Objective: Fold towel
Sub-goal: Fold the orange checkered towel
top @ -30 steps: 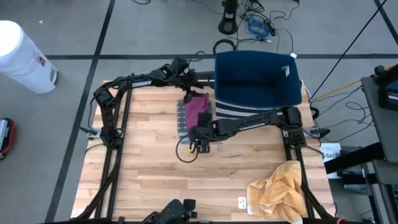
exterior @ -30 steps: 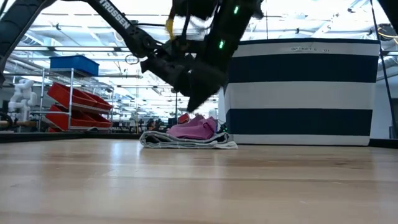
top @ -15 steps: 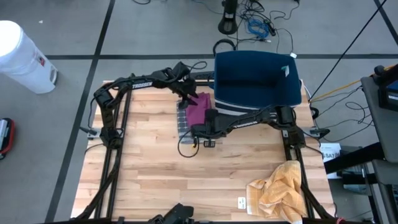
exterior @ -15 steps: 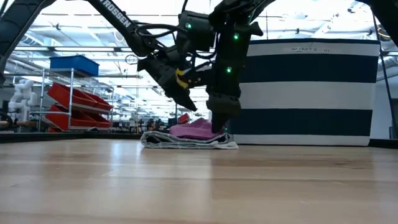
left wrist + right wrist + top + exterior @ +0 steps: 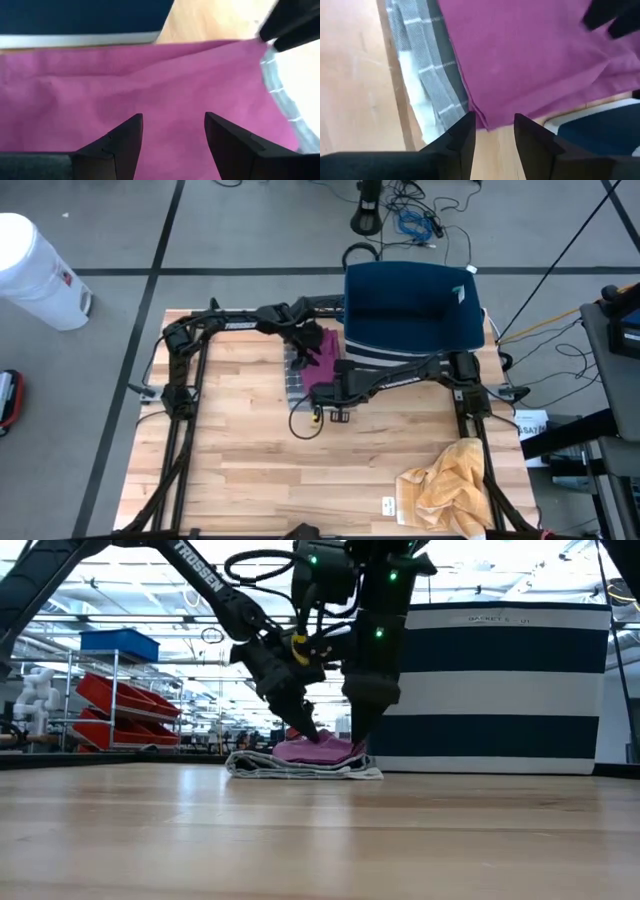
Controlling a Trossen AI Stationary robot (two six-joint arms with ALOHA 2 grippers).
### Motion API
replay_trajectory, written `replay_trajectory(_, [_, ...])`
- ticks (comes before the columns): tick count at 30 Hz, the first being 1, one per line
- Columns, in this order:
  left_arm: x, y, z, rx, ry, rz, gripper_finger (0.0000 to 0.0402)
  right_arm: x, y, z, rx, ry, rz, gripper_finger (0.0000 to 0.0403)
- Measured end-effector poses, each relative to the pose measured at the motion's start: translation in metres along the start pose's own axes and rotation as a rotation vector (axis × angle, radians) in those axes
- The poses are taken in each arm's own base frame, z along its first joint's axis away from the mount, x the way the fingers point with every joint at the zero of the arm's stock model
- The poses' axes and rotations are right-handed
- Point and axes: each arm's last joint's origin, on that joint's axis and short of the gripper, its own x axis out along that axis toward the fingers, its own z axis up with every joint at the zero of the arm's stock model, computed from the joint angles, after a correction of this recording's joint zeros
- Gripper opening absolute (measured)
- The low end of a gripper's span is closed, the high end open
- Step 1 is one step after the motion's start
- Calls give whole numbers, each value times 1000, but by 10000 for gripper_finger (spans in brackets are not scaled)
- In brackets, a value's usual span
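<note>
Striped basket (image 5: 412, 315) just right of the towels, possibly touching.

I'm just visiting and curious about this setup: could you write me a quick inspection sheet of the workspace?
Surface: light wooden table.
Job's things: magenta towel lying on folded grey checked towel.
Clutter: crumpled yellow towel at table corner; navy-and-white striped fabric basket.
Grippers: left gripper open over magenta towel; right gripper open at its edge.
Cables: loose cables on floor.
Surroundings: white bin; red shelf bins.
</note>
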Motion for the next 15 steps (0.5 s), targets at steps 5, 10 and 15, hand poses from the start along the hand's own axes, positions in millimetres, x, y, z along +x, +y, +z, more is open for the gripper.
replay_trajectory(5, [13,-3,-3,-8,32,-23,218,-18,4,-8,-25,14,-6,118])
replay_trajectory(10, [27,-10,-10,-21,148,0,218,-44,8,-22,-54,53,-10,118])
replay_trajectory(15, [40,-9,-18,-36,193,-14,218,-76,14,-35,-80,8,-27,118])
